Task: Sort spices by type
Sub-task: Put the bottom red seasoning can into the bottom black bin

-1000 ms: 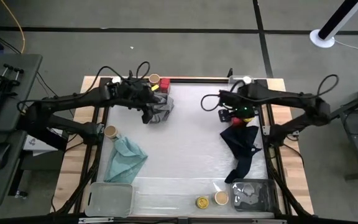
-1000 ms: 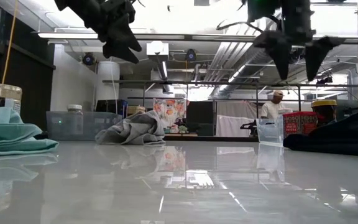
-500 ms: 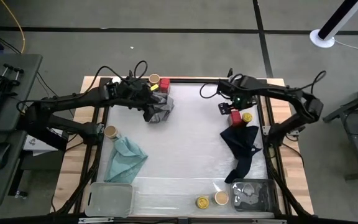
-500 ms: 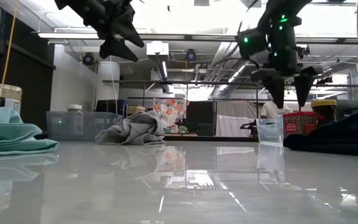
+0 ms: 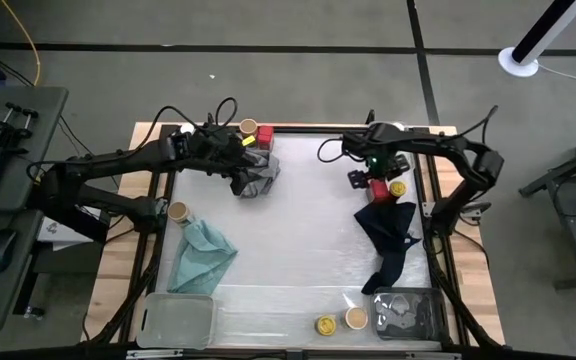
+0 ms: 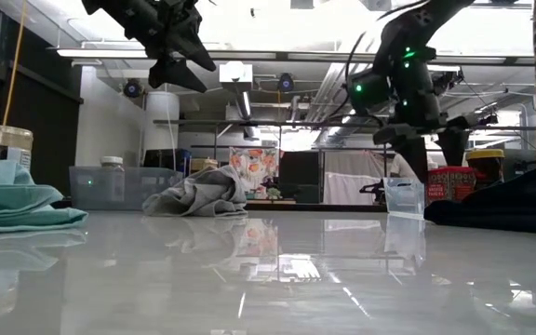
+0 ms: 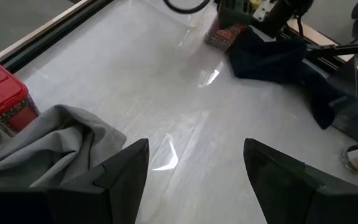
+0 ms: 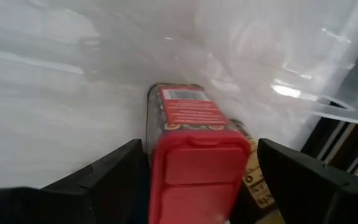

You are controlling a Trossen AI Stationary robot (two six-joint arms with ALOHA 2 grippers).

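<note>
My right gripper (image 5: pixel 372 181) hangs open over a red tin (image 8: pixel 194 143) that stands on the table by the right edge. Its two fingers stand on either side of the tin's lid, and I see no touch. A yellow-lidded jar (image 5: pixel 398 187) stands right beside the tin, at the navy cloth (image 5: pixel 388 235). My left gripper (image 7: pixel 194 180) is open above the grey cloth (image 7: pixel 55 146) at the far left, with nothing between its fingers. Behind that cloth stand another red tin (image 5: pixel 265 133) and a tan-lidded jar (image 5: pixel 249 127).
A teal cloth (image 5: pixel 204 256) lies at the left with a tan-lidded jar (image 5: pixel 178 211) beside it. At the near edge stand a yellow-lidded jar (image 5: pixel 325 325), a tan-lidded jar (image 5: pixel 356 318) and two clear trays (image 5: pixel 178 320) (image 5: pixel 410 312). The middle of the table is bare.
My right gripper has come down and swung toward the table's far edge, over the red tin by the right edge, staying open. It now stands with a finger on each side of the tin. My left gripper has rolled a little in place.
</note>
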